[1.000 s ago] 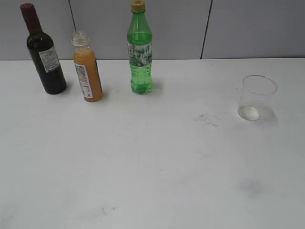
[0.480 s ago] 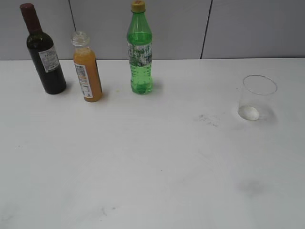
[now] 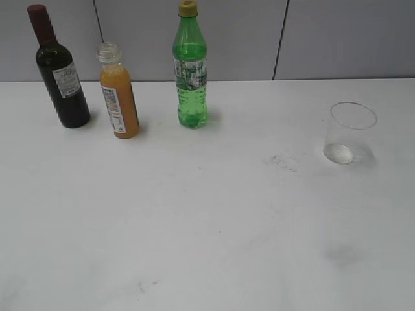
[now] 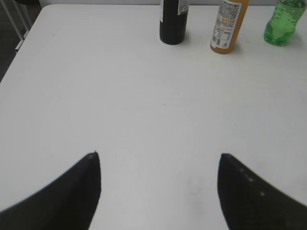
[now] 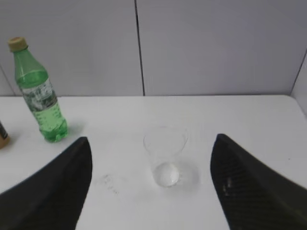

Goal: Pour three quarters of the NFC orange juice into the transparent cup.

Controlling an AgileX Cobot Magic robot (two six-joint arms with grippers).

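Only the right claw has shifted since a second ago: bottles, cup and the left claw sit just as they were. The NFC orange juice (image 3: 118,92) stands upright at the far left of the table (image 3: 207,220), between the dark wine bottle (image 3: 60,71) on its left and the green bottle (image 3: 190,68) on its right, apart from both. It looks nearly full, so I'd guess it is light but top-heavy once tipped, and with no cap on the neck any jolt could slosh juice out. The thin plastic will likely give under a squeeze and the label may be slick, so taking it around the middle of the body seems best. The transparent cup (image 3: 351,131) stands empty well off to the right. I count three bottles and one cup, nothing more. The left gripper (image 4: 158,191) hangs wide open over bare table, near side, holding nothing, with the juice far ahead. The right gripper (image 5: 151,184) is likewise spread wide and empty, the cup ahead between its fingers but untouched.
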